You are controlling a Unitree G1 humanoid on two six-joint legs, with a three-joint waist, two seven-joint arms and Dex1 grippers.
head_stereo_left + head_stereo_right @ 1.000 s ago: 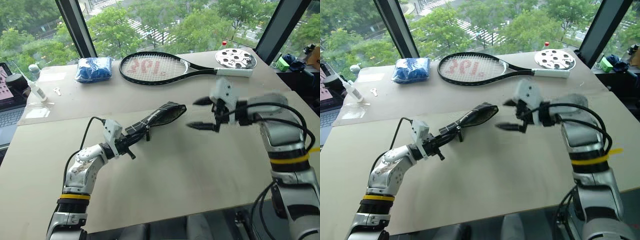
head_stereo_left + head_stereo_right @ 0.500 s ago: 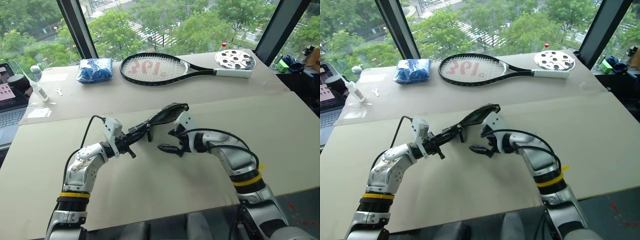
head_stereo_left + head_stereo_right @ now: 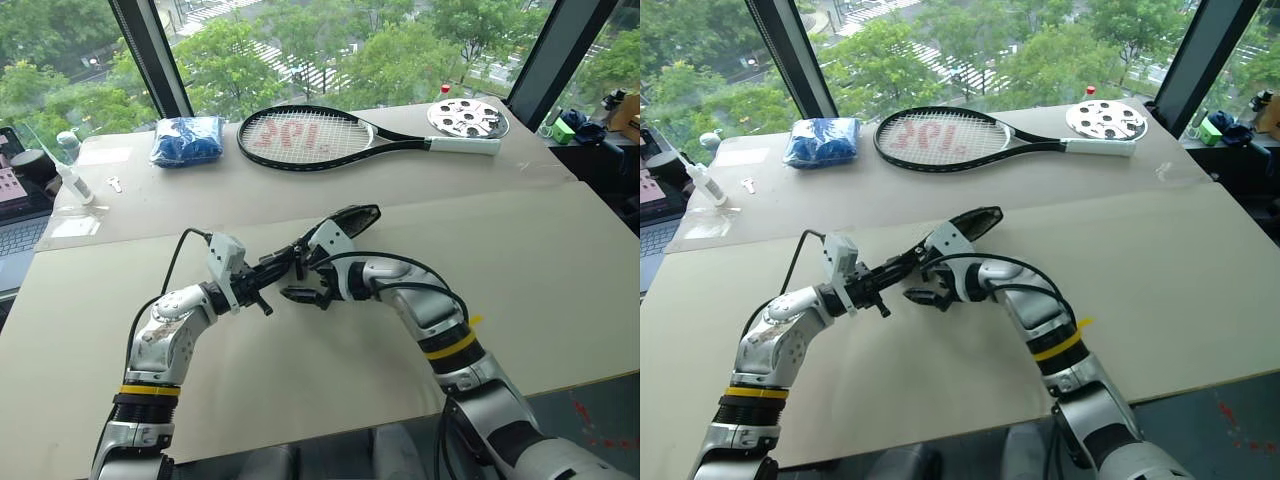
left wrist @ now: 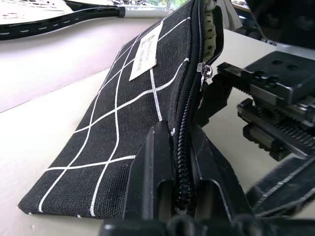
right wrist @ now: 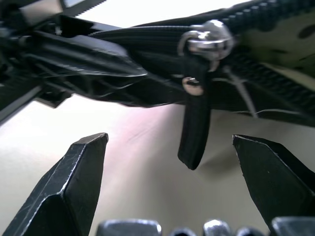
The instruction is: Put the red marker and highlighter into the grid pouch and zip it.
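Pouch [image 3: 325,229] hangs mid-table, its near end clamped in my left gripper [image 4: 181,169]. Right gripper [image 5: 170,184], fingers wide, straddles the zip pull [image 5: 196,130]. It dangles loosely, so I could close on air or tug the pouch free.

Two head views look forward and down from above the robot's arms onto the table [image 3: 560,260], with windows and trees beyond; both take in the same scene from slightly offset positions, including the tennis racket [image 3: 330,135] at the far side. The left wrist view sits very close, looking along the left gripper [image 4: 182,162] at the grid pouch [image 4: 128,123]. The right wrist view looks from between the fingers of the right gripper [image 5: 170,162], very near the zipper pull [image 5: 197,123], which both wrist views share.
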